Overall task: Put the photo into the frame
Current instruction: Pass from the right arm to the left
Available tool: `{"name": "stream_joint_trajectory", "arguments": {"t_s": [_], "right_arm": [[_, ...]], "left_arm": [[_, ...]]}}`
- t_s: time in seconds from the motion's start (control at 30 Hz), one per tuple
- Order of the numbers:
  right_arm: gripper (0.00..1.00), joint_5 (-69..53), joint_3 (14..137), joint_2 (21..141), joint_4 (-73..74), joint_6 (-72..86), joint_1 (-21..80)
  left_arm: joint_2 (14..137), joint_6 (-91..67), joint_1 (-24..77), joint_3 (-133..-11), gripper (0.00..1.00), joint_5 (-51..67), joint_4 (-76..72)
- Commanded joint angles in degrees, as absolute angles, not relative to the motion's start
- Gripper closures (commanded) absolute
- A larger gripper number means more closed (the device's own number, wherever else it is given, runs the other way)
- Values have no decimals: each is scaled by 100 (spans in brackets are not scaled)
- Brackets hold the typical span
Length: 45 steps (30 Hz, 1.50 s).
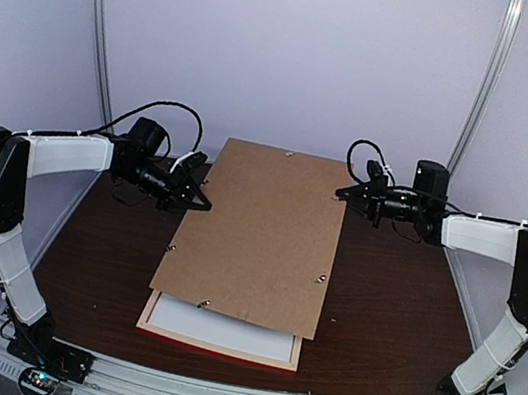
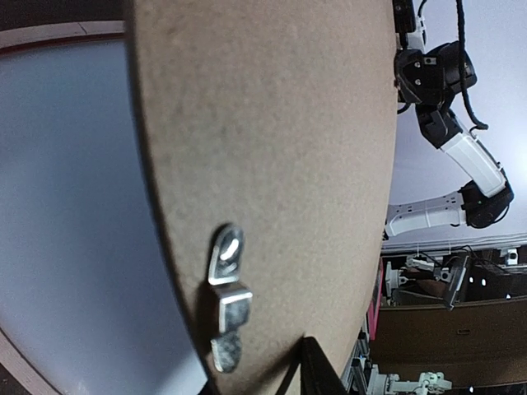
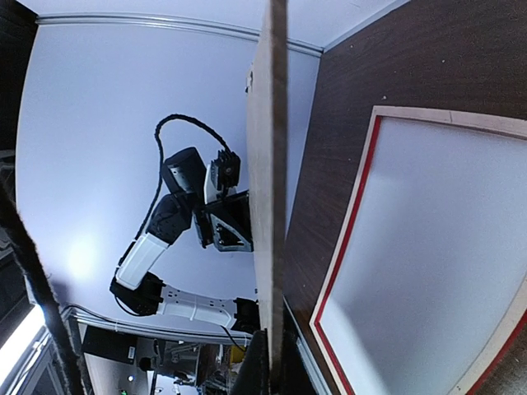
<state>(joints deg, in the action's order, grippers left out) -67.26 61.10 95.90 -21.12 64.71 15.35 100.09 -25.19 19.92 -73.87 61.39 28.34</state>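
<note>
A: Left gripper first. From above, what is it doing?
B: It sits at the left long edge of the brown backing board. I cannot tell whether it is clamped. The right gripper is clenched on the board's far right corner.
A: And the frame?
B: It lies flat on the dark table, pale back up. Its long axis runs away from the arm bases. The board hangs over most of it, so only the near short end shows, with a white surface inside. Whether that is the photo I cannot tell.
A: Left wrist view?
B: The board's face fills it, carrying a metal turn clip. One dark finger crosses the bottom. The frame's rim and the white surface lie to the left, the right arm beyond.
A: Right wrist view?
B: The board stands edge-on, running down to that gripper's finger. To its right lies the frame, a red line along its pale rim. The left arm shows past the board.
</note>
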Motion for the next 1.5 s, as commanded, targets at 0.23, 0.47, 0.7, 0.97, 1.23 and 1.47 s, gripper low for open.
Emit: {"name": "stream_joint_trajectory", "arguments": {"t_s": [0.23,0.47,0.7,0.97,1.23,1.47], "right_arm": [[97,-6384,6704,9683,-52,4986,1599],[91,-6350,6789,9863,-203,5064,1636],[77,-6266,6795,10000,-93,4982,1630],[61,-6195,6785,10030,-43,4946,1635],[46,-6089,6835,9913,377,4696,1588],[37,-5868,6874,9727,1043,4235,1487]], "left_arm": [[9826,-2939,2021,-7446,95,6507,2226],[9633,-3827,2026,-7218,100,6633,1450],[9375,-4595,2021,-7119,100,6781,681],[9165,-5315,2021,-6911,100,6706,-43],[9023,-5877,2021,-6504,100,6548,-738],[8917,-6356,1940,-6039,100,6530,-1441]]}}
